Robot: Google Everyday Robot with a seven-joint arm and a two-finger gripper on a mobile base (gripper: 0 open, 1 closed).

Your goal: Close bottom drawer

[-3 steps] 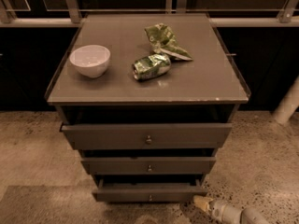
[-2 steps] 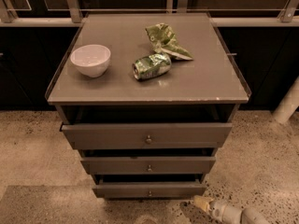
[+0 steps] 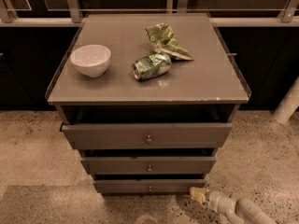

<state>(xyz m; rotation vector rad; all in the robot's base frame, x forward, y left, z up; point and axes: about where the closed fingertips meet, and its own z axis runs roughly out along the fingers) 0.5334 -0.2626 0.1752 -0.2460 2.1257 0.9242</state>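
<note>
The bottom drawer (image 3: 149, 186) is the lowest and narrowest of three grey-brown drawer fronts, with a small round knob at its centre. Its front stands slightly behind the middle drawer (image 3: 148, 164), with a thin dark gap above it. The top drawer (image 3: 147, 135) sticks out furthest. My gripper (image 3: 198, 194) is low at the bottom right, its pale tip just off the bottom drawer's right end near the floor. The arm runs off toward the lower right corner.
On the cabinet top (image 3: 205, 80) stand a white bowl (image 3: 90, 59), a crushed green can (image 3: 152, 66) and a crumpled green bag (image 3: 166, 41). Speckled floor (image 3: 37, 143) surrounds the cabinet. A dark wall with rails is behind, and a white post (image 3: 287, 104) stands at right.
The bottom drawer front has slid in toward the cabinet. My gripper has stayed at the drawer's lower right corner.
</note>
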